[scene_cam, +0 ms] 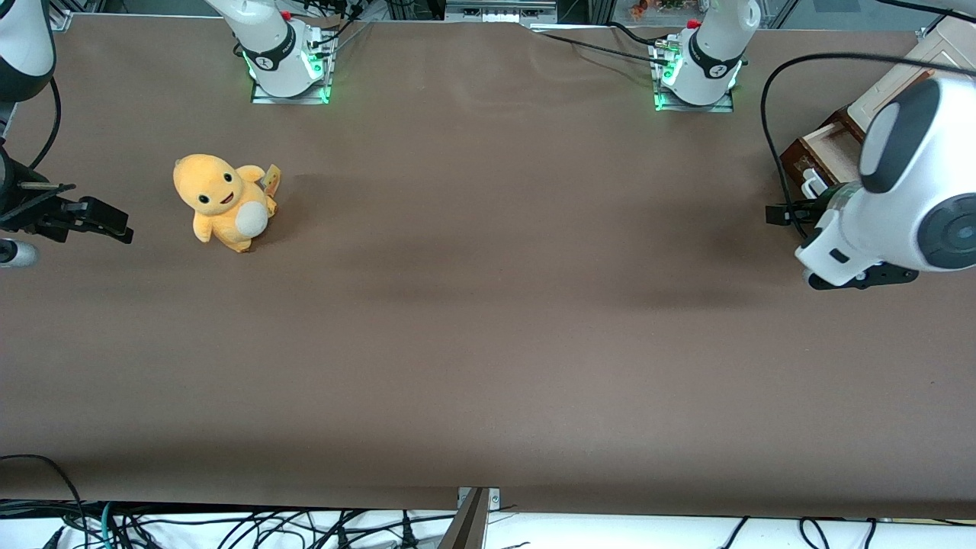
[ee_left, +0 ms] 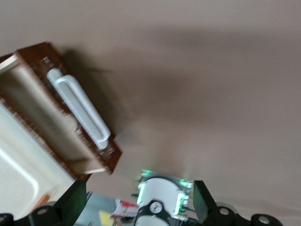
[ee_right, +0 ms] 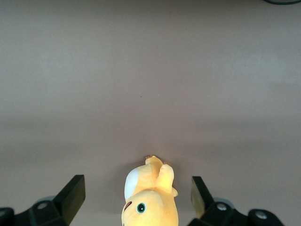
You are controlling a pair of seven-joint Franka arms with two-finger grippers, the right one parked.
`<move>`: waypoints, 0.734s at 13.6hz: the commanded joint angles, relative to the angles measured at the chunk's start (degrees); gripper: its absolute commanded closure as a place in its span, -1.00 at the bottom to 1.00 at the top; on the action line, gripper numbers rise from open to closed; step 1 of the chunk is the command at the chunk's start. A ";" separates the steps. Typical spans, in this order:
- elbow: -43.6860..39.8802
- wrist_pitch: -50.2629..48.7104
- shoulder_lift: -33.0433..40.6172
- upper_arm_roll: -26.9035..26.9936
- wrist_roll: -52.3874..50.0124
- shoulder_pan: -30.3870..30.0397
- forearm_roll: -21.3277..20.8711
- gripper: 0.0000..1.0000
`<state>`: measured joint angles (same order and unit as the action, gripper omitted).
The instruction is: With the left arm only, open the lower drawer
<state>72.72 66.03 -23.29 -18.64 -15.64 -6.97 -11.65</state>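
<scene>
- Drawer [ee_left: 56, 127] already stands pulled out, pale inside showing.
- My gripper [ee_left: 138, 200] hangs just off its handle [ee_left: 79, 109], jaws spread wide, holding nothing.

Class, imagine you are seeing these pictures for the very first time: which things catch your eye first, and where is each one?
The yellow plush toy stands out on the brown table, toward the parked arm's end. At the working arm's end, the big white left arm hangs above the small dark cabinet, whose lower drawer is pulled out, showing its pale inside and white bar handle. The gripper is open, holding nothing, in front of the drawer.
</scene>
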 commanded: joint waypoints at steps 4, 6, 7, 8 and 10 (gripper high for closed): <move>2.50 8.64 5.60 0.44 5.59 0.73 5.23 -1.00; 8.64 14.53 10.51 3.94 8.33 1.86 6.36 -1.00; 13.37 18.82 13.76 7.88 9.74 4.13 9.51 -1.00; 18.38 23.74 16.93 12.70 12.10 6.24 12.93 -1.00; 25.51 30.88 22.38 16.00 19.21 9.33 14.72 -1.00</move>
<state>87.21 90.20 -9.46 -6.00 -2.44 -0.30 0.98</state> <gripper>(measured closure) 0.000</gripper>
